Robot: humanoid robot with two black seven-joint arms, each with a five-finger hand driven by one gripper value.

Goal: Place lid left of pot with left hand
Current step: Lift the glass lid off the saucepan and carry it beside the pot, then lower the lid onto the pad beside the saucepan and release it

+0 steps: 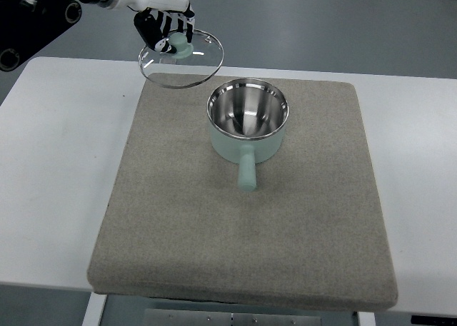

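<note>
gripping the glass lid by its knob, the left hand fingers are in plain view, beyond the pot.

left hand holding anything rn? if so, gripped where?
Yes. The left hand holds the glass lid by its mint-green knob, fingers closed over it. The lid hangs tilted, up and left of the open pot.

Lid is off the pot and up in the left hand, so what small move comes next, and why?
Probably lower it toward the mat. The left hand holds the glass lid by its knob, up-left of the open pot, over the mat's far left corner.
</note>
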